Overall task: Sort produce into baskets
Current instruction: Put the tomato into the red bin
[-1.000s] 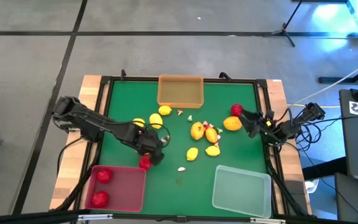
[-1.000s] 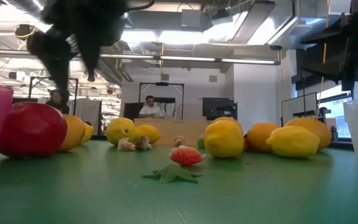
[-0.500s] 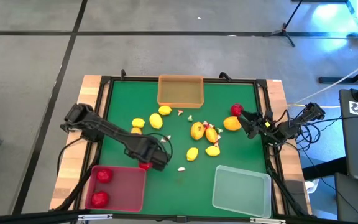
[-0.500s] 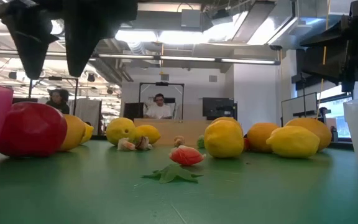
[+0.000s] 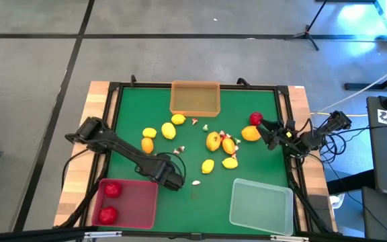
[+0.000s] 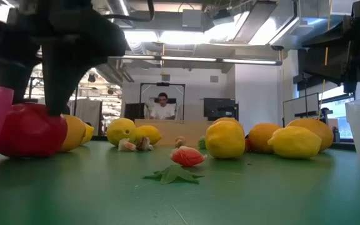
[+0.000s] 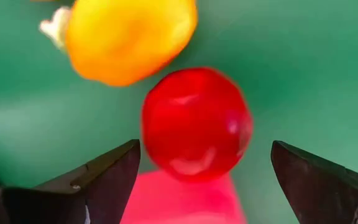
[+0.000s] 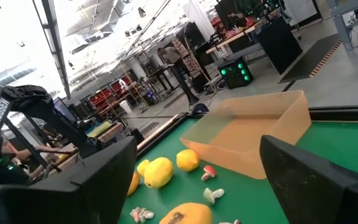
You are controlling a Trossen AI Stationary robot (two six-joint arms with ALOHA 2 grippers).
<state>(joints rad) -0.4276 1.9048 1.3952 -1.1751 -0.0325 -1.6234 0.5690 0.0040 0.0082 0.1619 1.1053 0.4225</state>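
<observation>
Noted the red basket [image 5: 136,198] at the near left corner of the worktop [image 5: 130,107], with two red fruits [image 5: 112,189] already inside. Found the left pincer [image 7: 204,148] brought down within the last second, from above the loose red fruit [image 7: 194,121] to either side of it, just beside the basket's rim. Recorded its fingers spread wide and not yet closed, with the fruit resting on the worktop. Judged the next step to be a closing grip, then a short carry into the red basket. Counted yellow and orange fruits [image 5: 213,140] and small bits loose at mid-worktop, unsorted. Saw the orange basket [image 5: 195,107] and the clear basket [image 5: 261,205] empty. Found the right pincer [image 5: 266,131] unmoved near the right edge, released, grasping nothing, beside an orange fruit [image 5: 250,133].
</observation>
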